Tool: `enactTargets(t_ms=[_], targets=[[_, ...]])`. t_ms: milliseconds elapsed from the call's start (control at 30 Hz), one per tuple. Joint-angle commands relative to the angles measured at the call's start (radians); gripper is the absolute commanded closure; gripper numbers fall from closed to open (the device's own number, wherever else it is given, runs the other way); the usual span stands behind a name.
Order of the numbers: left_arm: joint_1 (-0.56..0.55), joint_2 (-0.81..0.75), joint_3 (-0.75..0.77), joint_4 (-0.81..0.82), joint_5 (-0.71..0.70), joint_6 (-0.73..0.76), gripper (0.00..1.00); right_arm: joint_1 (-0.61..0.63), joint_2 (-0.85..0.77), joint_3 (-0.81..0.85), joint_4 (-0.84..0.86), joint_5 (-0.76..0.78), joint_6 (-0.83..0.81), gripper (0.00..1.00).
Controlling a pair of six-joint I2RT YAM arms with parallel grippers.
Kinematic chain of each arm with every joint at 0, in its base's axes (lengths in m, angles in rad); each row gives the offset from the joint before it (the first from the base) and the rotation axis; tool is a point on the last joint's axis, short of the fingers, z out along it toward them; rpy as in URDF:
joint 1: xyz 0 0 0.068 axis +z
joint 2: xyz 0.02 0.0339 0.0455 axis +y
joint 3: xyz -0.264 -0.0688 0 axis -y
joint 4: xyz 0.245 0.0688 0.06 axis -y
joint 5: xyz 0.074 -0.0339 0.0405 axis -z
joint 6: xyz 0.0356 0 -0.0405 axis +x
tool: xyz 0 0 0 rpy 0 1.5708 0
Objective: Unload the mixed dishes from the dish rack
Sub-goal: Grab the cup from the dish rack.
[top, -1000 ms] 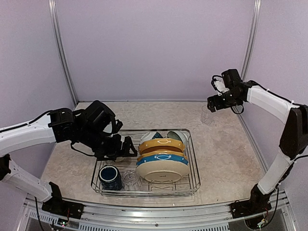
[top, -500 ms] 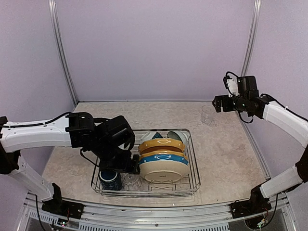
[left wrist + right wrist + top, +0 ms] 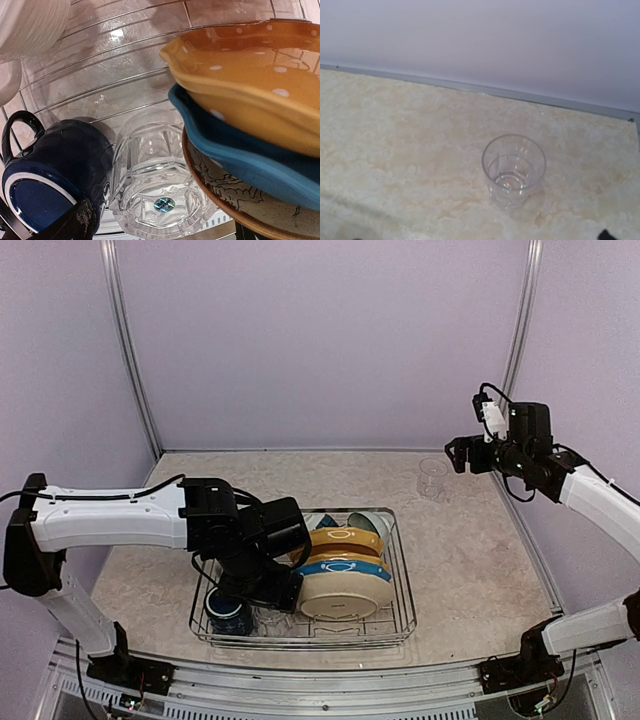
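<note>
The left gripper (image 3: 162,229) is seen with its jaws spread. One dark finger (image 3: 75,222) is shown in front of the navy mug (image 3: 52,172) and the other at the lower right edge. A clear glass tumbler (image 3: 156,187) is bracketed between them; no contact can be made out. The mug is lodged just beside the glass on one side. On the other side three plates are stood on edge: the mustard yellow plate (image 3: 250,80), the blue-rimmed plate (image 3: 235,155) and the cream patterned plate (image 3: 232,202). A second ago this arm was held higher over the left part of the dish rack (image 3: 403,590); it is now brought down over the rack's near left corner.

The right gripper (image 3: 460,453) is likewise found with jaws apart and nothing between them. It has been drawn up and back from a second tumbler (image 3: 514,170), which is left upright on the table (image 3: 395,150), well apart from the rack.

One glass is thus judged unloaded, and the tumbler in the rack is judged the next pick. Most dishes are yet to be taken out.
</note>
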Motion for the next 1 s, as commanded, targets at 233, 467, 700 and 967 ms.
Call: enactTargets(t_ms=[233,467,700,967], targets=[[-0.036,0.076,0.030,-0.034,-0.027,-0.024,0.21,0.008,-0.046,-0.033,0.032,-0.017,-0.004,0.00],[-0.044,0.104,0.043,-0.041,-0.055,-0.037,0.21,0.007,-0.043,-0.035,0.039,-0.023,0.002,0.00],[-0.047,0.102,0.043,-0.025,-0.068,-0.044,0.29,0.008,-0.043,-0.035,0.036,-0.023,0.007,0.00],[-0.054,0.063,0.029,-0.028,-0.075,-0.055,0.45,0.008,-0.039,-0.038,0.036,-0.049,0.013,0.00]])
